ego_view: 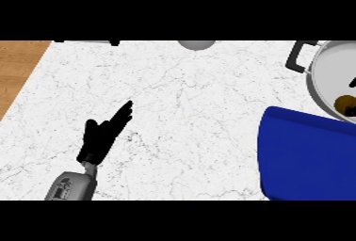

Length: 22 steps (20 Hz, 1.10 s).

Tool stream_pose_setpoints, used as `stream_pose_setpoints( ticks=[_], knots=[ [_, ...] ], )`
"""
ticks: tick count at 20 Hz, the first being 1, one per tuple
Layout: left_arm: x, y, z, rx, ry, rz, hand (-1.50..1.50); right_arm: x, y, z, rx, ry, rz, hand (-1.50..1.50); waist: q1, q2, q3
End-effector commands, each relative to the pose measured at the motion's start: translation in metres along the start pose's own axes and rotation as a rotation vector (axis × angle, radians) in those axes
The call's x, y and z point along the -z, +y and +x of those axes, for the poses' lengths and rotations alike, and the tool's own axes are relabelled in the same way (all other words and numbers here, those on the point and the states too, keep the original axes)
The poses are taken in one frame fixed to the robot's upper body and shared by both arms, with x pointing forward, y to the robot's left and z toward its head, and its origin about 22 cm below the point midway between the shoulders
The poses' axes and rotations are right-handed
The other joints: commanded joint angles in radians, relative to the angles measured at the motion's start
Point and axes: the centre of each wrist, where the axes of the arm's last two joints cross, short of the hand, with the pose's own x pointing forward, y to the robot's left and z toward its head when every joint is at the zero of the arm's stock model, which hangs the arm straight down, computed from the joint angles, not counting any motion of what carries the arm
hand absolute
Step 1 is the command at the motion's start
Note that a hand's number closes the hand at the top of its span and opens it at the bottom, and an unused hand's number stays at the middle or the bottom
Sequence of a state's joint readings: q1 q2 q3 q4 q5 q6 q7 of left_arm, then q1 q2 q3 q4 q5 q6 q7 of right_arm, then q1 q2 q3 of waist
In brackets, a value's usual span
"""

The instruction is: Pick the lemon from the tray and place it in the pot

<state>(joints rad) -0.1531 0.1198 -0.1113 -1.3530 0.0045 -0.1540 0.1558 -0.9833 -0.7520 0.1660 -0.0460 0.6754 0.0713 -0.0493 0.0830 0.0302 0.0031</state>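
The blue tray (pixel 306 155) fills the lower right, and no lemon shows on the part in view. Behind it stands the grey pot (pixel 321 70) with a black handle (pixel 300 55), cut off by the right edge. Inside the pot lies the lemon (pixel 345 102), dark yellow and partly hidden. Small black bits of my right hand (pixel 352 83) show at the right edge, just above and below the lemon. My left hand (pixel 101 136) rests open on the white marble counter (pixel 188 117) at the lower left, far from the tray.
A grey round thing (pixel 196 44) sits at the counter's back edge, and a dark object (pixel 87 41) at the back left. The counter's left edge borders brown wood (pixel 17 70).
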Motion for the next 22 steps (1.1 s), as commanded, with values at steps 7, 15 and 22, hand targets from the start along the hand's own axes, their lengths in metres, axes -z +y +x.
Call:
stream_pose_setpoints(
  ticks=[7,15,22],
  knots=[
    [-0.004,-0.005,-0.003,-0.009,0.003,0.017,0.0,0.001,-0.016,0.037,0.63,-0.265,-0.291,-1.5,-0.024,-0.005,0.006],
    [-0.009,0.015,-0.002,-0.01,0.008,0.018,0.0,-0.008,-0.047,-0.006,0.999,-0.165,-0.586,-1.5,-0.025,-0.001,0.004],
    [-0.009,0.011,-0.007,0.003,0.015,0.033,0.0,-0.026,-0.054,-0.079,1.15,-0.245,-0.7,-1.5,-0.045,-0.007,0.003]
  ],
)
